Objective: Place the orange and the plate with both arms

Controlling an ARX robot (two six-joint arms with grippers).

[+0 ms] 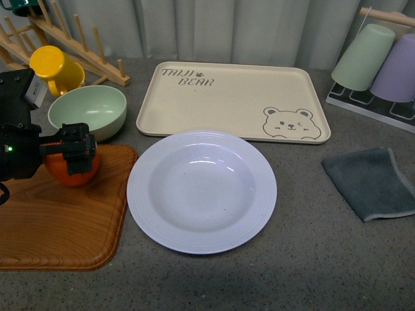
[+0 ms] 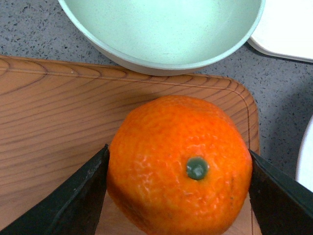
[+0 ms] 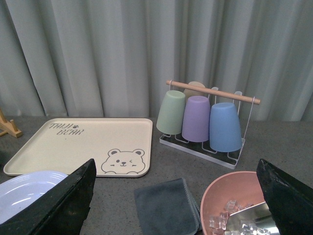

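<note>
The left gripper [image 1: 76,155] has its two black fingers [image 2: 73,203] clamped on the orange [image 1: 72,173], one pressed against each side of the fruit. The left wrist view shows the green stem mark facing the camera. The orange sits at the far right part of a wooden board [image 1: 58,227], near the mint-green bowl [image 1: 87,111]. Whether it rests on the wood or is raised just off it cannot be told.

The plate [image 1: 201,191] lies flat and empty on the grey tabletop [image 1: 311,259], just beside the board's right edge and just in front of the cream bear tray [image 1: 233,97]. A folded grey cloth [image 1: 373,183] lies well to the plate's right.

The right gripper [image 3: 176,164] appears only in its own wrist view. Its fingers [image 3: 58,205] are spread wide apart, holding nothing, above the tabletop. A pink bowl [image 3: 230,188] holding clear cubes sits near one finger.
</note>
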